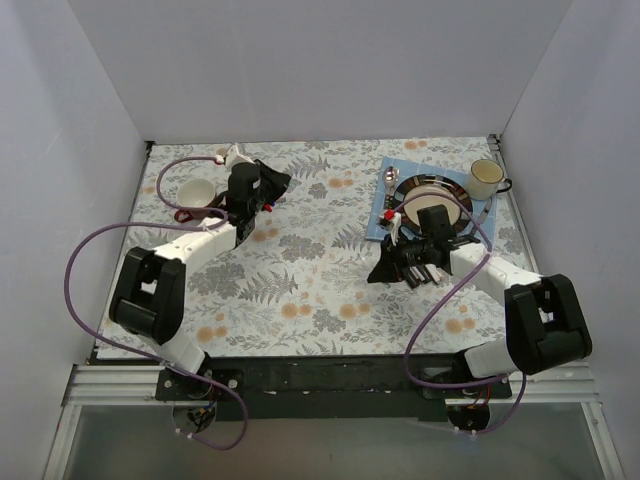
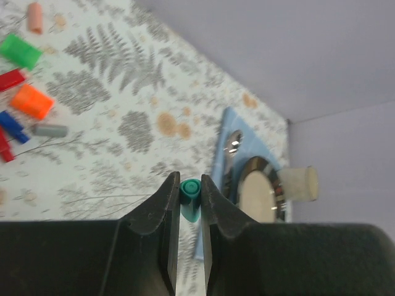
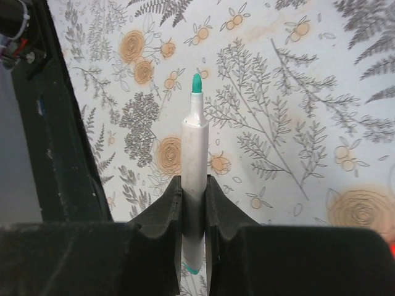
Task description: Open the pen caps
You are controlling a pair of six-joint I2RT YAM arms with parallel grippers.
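In the left wrist view my left gripper (image 2: 190, 182) is shut on a small teal pen cap (image 2: 191, 200), held above the table. Several loose caps lie at the upper left there: green (image 2: 20, 51), red (image 2: 11, 79), orange (image 2: 32, 101) and blue (image 2: 12, 126). In the right wrist view my right gripper (image 3: 193, 182) is shut on a white-barrelled pen (image 3: 194, 148). Its bare teal tip (image 3: 196, 83) points away from me. In the top view the left gripper (image 1: 265, 190) is at the back left and the right gripper (image 1: 388, 266) is right of centre.
A blue mat (image 1: 383, 222) at the back right carries a dark-rimmed plate (image 1: 462, 193) and a spoon (image 1: 389, 178), with a cream cup (image 1: 487, 179) beside it. A white bowl (image 1: 195, 191) stands at the back left. Grey walls close in three sides.
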